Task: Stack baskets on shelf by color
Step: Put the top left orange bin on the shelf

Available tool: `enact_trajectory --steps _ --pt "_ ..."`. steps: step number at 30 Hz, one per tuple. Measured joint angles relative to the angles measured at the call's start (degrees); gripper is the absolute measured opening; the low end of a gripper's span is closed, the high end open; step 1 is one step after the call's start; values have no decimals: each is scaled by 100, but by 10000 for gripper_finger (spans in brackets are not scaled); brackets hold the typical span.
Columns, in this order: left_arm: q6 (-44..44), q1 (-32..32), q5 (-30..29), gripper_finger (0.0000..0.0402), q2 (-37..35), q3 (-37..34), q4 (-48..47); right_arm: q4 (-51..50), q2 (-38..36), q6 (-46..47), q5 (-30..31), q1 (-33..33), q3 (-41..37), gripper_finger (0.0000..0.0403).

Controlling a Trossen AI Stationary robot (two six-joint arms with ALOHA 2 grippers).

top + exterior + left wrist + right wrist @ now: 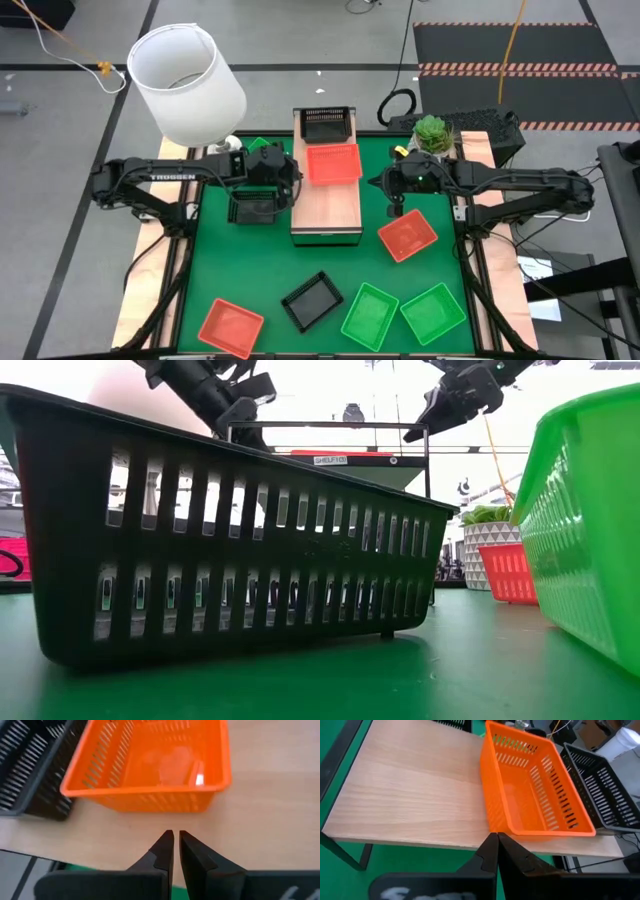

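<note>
At the high view's upper centre, the shelf (327, 205) holds one black basket (327, 125) and one orange basket (333, 163), both grippers, left (283, 180) and right (398, 196), fingers together and empty, so nudging the orange basket straight looks next.

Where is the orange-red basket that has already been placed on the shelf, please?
In the high view, the orange-red basket sits mid-shelf, overhanging its right edge, just in front of the black basket at the far end.

Orange-red basket (333, 163) and black basket (327, 124) sit on the shelf (326, 210) — seven more baskets lie on the green mat (280, 265).
</note>
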Motion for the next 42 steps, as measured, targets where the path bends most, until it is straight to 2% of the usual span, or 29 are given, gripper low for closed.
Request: enact_trajectory --steps 2,7,9,12,17,23,31,42 --pt "4 8 -23 33 8 10 -20 137 42 2 3 0 -56 0" --pt "-3 31 -29 33 -95 10 -55 1225 75 -180 35 -151 -588 0" --pt "-15 15 -35 33 -158 10 -190 1556 76 -186 232 -229 -705 0" --pt "-74 -6 -41 33 -286 10 -332 1572 26 -118 469 -287 -716 0" --pt "-132 -7 -263 33 -545 8 -738 1396 30 -85 479 -400 -717 0" --pt "-110 -7 -289 33 -857 10 -716 1457 276 96 464 -692 -723 0" --pt "-290 -7 -293 33 -945 10 -825 1732 601 61 297 -728 -723 0" --pt "-394 -134 -291 33 -945 10 -772 2008 621 138 -3 -728 -723 0"
